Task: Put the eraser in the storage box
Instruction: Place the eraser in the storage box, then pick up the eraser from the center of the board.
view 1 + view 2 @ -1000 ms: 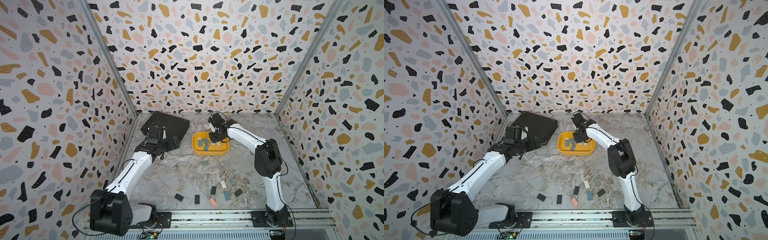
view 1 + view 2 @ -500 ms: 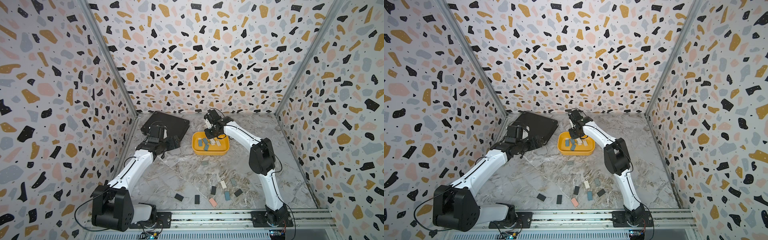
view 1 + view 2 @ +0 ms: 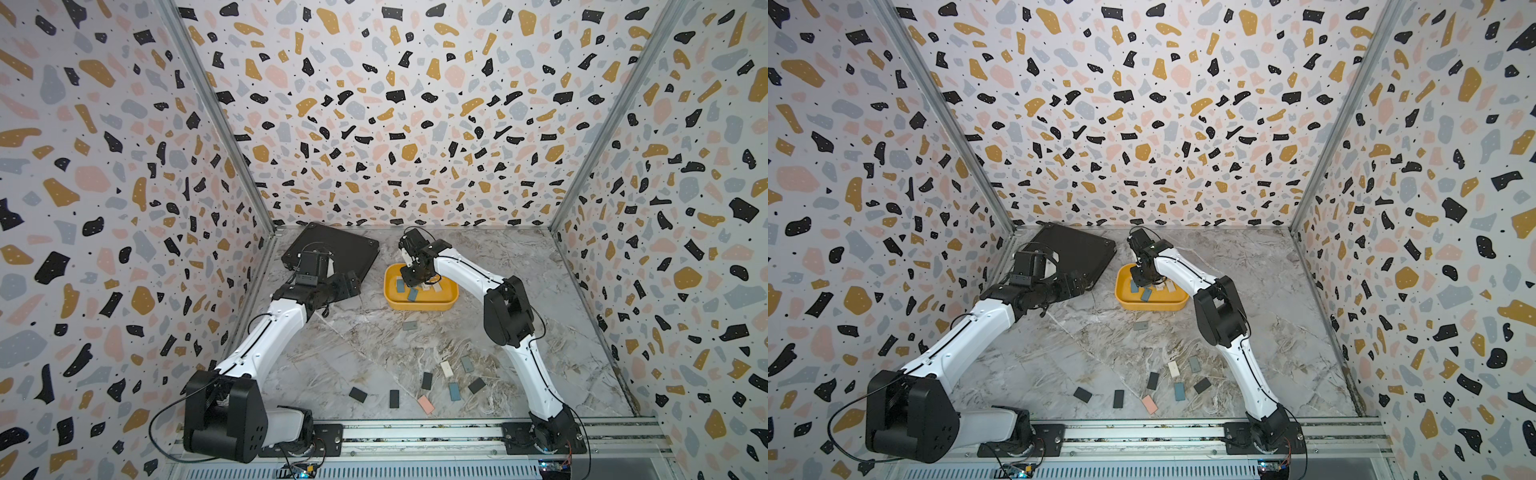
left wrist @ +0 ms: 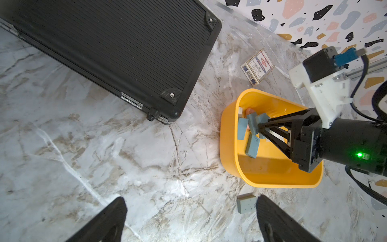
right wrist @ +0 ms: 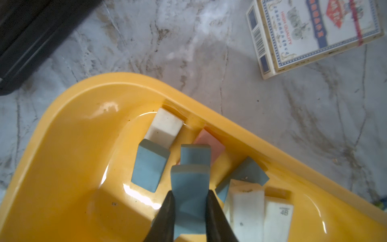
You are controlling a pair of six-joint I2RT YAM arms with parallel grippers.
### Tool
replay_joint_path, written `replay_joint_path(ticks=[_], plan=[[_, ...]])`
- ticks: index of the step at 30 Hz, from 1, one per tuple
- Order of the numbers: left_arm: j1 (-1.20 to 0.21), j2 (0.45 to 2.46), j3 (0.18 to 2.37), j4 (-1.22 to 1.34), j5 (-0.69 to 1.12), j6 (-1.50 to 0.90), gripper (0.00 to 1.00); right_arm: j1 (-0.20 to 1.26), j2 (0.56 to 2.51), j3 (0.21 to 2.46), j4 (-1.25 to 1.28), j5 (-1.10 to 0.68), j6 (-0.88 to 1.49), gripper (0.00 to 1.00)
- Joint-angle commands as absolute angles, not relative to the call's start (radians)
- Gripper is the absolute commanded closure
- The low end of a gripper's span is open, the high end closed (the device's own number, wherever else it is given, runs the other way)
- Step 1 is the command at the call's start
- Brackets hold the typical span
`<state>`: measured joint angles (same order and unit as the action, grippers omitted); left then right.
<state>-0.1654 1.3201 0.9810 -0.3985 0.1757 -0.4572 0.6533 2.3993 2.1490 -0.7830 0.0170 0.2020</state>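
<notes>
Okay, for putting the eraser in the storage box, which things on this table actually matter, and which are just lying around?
For the job: blue eraser, held by right gripper; yellow storage box; loose erasers on table.
Lying about: black case; printed cardboard pack.

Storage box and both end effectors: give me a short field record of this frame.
storage box: holds blue, white and pink erasers
right end effector: shut on blue eraser, inside the storage box
left end effector: open, empty, above the table
loose erasers: several on the table outside the storage box
</notes>
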Motion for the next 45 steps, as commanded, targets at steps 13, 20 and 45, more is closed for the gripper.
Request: replay_joint_path(ticks=[13,20,45], plan=[[-0.161,1.318,1.011,-0.383,0.182,-0.447,0.03,0.660,2.400,2.199,-0.805,0.032,0.217,0.63],[-0.161,1.315,1.011,-0.383,0.184,-0.446,0.03,0.676,2.346,2.197,-0.808,0.045,0.206,0.54],[-0.161,1.291,1.003,-0.373,0.198,-0.458,0.03,0.830,1.562,1.099,-0.677,0.192,0.457,0.47]])
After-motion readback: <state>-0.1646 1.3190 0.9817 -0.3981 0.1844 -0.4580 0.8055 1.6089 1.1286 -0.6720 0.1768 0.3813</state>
